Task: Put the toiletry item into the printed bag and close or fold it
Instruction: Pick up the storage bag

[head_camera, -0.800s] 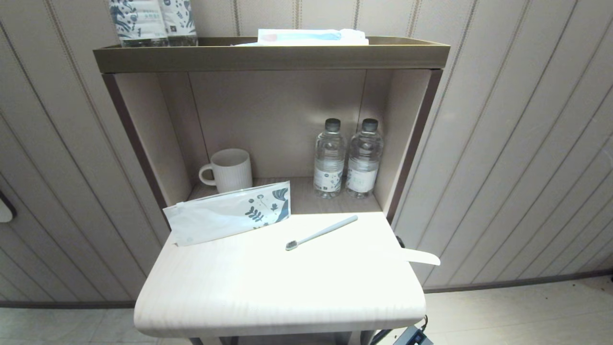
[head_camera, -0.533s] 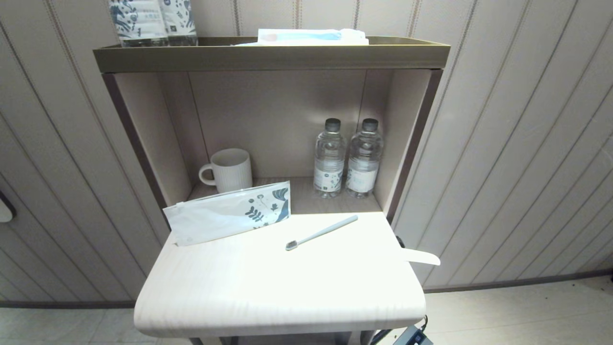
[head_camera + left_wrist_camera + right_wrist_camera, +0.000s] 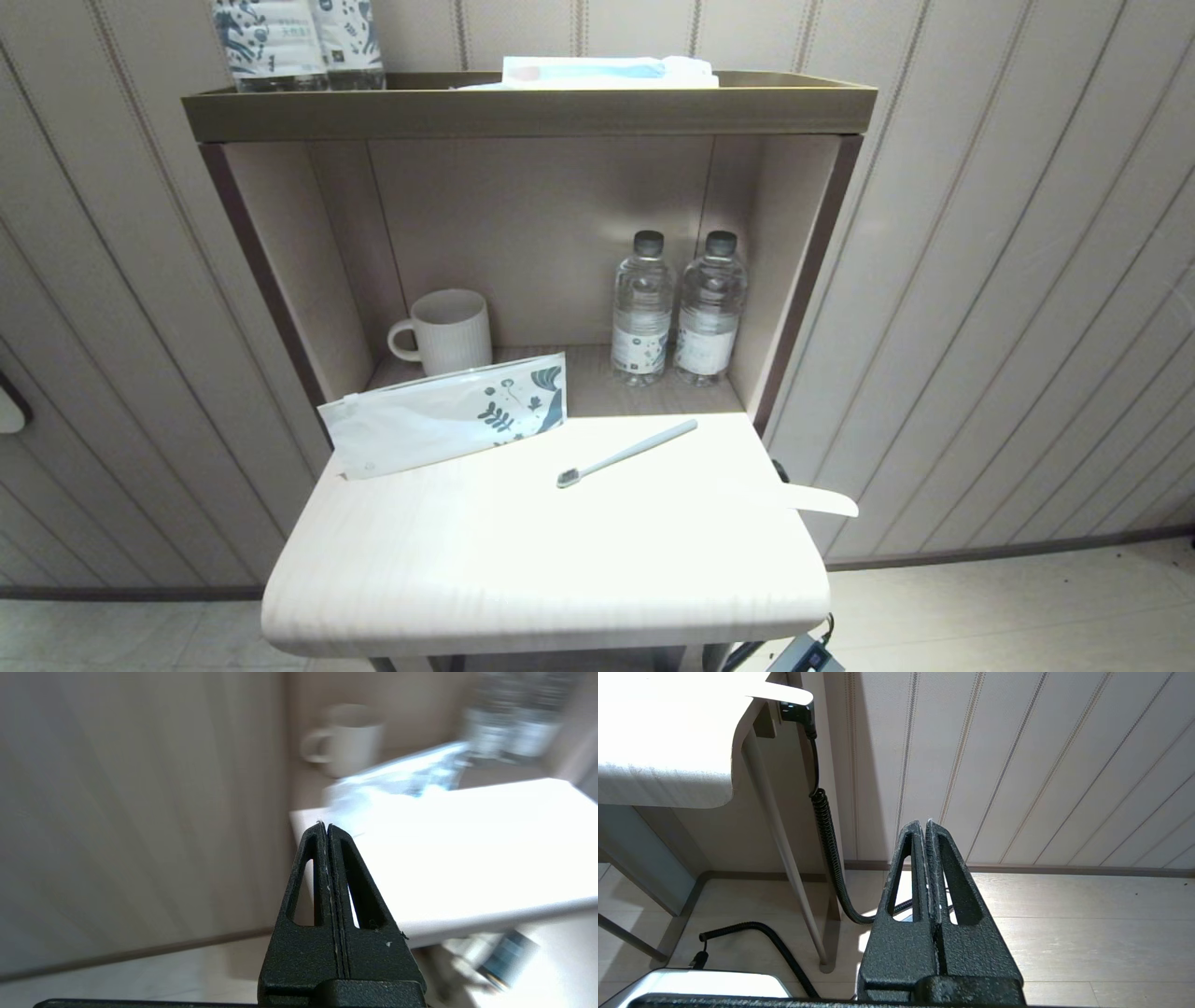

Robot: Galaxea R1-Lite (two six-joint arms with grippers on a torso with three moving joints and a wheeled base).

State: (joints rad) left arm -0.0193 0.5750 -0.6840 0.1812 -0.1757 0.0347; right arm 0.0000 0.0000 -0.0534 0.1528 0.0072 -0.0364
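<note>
Both pincers pressed together, empty, off the tabletop (image 3: pixel 523 579): spread left pincer (image 3: pixel 326 827) first, then pinch toothbrush (image 3: pixel 627 453) mid-handle, clear of printed bag (image 3: pixel 446 413) at back-left corner.

From my remote station, neither arm shows in the head view, the top-tray bottles (image 3: pixel 297 42) are cut off at the frame's upper edge, and the left wrist view blurs the mug (image 3: pixel 345 739) and printed bag (image 3: pixel 397 777).

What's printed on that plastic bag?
Blue-teal leaves and flowers at one end of the printed bag, clearest in the head view.
</note>
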